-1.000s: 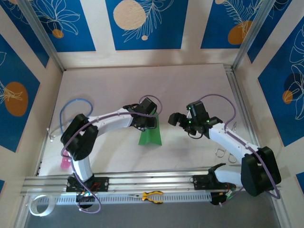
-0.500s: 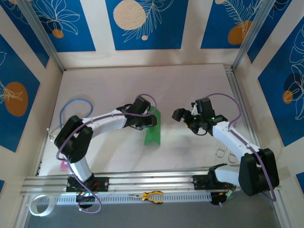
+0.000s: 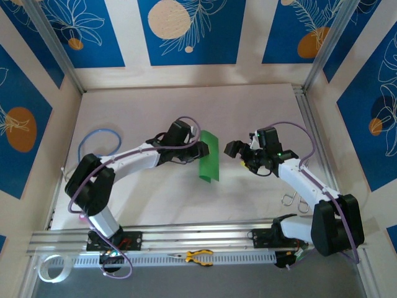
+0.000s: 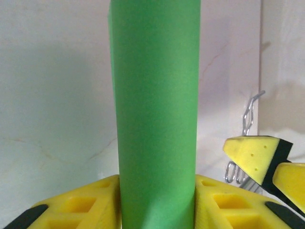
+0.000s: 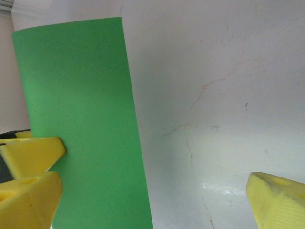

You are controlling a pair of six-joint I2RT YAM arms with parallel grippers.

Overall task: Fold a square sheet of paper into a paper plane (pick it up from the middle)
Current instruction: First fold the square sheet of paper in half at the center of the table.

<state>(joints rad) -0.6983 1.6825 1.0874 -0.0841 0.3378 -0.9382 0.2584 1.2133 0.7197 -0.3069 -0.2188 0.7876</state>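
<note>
Pinching the square sheet of paper (image 4: 156, 109), the left gripper (image 3: 197, 151) faces the wide-open, empty right gripper (image 3: 239, 156).

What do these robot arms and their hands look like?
The left arm and right arm are white tubes with bulky black joints, each trailed by a thin purple cable. The left hand and right hand are black with yellow padded fingers. Small green lights glow near the right wrist.
</note>
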